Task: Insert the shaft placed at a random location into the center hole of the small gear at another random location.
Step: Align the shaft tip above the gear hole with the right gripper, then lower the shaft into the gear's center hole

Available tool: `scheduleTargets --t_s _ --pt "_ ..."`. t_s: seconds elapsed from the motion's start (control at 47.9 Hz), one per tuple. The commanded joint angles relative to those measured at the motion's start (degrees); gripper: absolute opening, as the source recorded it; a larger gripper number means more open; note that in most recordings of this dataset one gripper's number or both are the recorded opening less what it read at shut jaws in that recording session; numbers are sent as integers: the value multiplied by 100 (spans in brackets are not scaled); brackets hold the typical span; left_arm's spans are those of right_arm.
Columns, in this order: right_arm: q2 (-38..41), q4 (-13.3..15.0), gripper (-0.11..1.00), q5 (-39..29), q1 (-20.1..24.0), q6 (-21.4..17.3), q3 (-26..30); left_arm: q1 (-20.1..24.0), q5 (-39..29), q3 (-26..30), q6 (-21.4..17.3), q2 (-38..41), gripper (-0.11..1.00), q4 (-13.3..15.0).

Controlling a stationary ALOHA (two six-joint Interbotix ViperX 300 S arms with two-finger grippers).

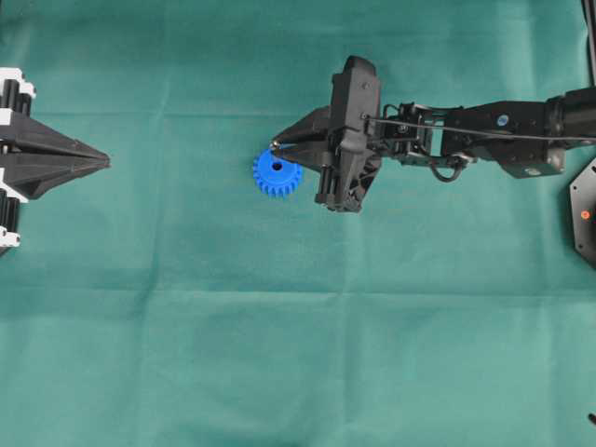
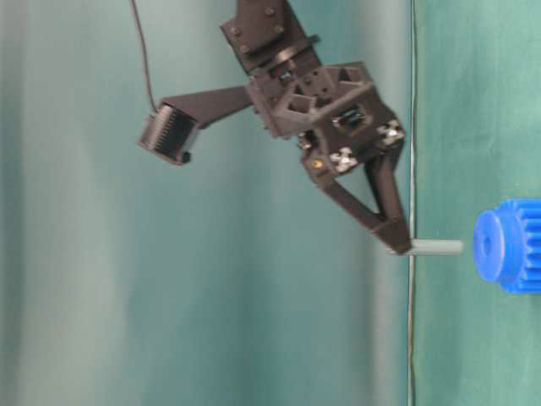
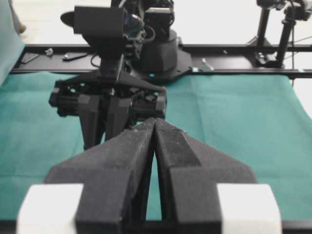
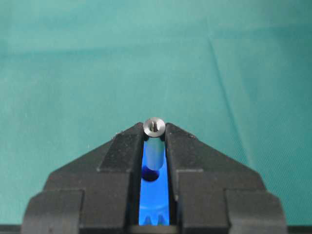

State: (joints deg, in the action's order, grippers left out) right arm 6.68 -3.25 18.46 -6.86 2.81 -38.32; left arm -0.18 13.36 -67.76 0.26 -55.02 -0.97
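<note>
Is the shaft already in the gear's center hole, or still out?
Out. The table-level view shows a gap between the shaft, held by the right tool, and the small gear.

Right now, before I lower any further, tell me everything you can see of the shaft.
The shaft is a short, thin silver-grey pin, metal by its look, with a shiny rounded end. The right gripper is shut on it, pinching it near the fingertips. In the table-level view its free end sticks out past the fingertips toward the small gear, with a gap between them: not inserted yet. From the right wrist camera it runs toward the gear's center hole, roughly aligned. Only the fingers touch it.
</note>
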Motion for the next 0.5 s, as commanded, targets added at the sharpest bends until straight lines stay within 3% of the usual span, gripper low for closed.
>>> scheduleTargets --t_s 0.0,0.48 --pt "-9 9 13 26 35 88 79 0 35 123 9 44 0 -9" --pt "149 0 13 141 35 88 35 0 26 123 9 44 0 -9"
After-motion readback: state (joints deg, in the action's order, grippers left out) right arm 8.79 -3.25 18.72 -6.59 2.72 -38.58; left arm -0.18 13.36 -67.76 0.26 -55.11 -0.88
